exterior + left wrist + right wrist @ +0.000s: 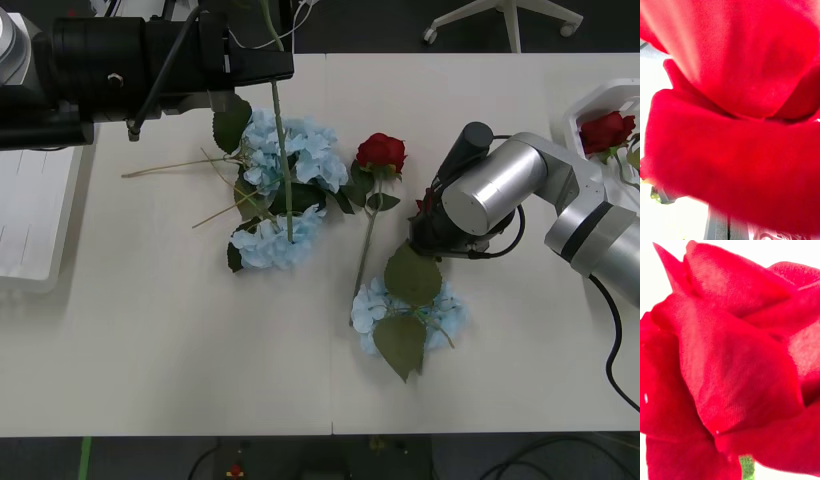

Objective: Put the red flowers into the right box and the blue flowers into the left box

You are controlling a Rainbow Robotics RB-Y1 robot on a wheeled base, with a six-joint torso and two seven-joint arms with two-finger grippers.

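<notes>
Where the white table (180, 370) lies nearest the robot, a pale-blue flower cluster (372, 310) with two big green leaves rests just below the right gripper (425, 232), which is low over the table; whether its fingers are apart or together cannot be told. Red petals (730, 363) sit hard against the right wrist camera. Just left of that gripper a red rose (381, 152) lies on the table, its stem running toward the cluster. Farther left lie two more blue clusters (290, 150), a green stem (283, 150) hanging over them from the left gripper (262, 40), closed on it. Red petals (730, 112) press against the left wrist camera. Far right, the right box (578, 108) holds one red rose (607, 130); the left box (35, 220) sits at the left edge.
</notes>
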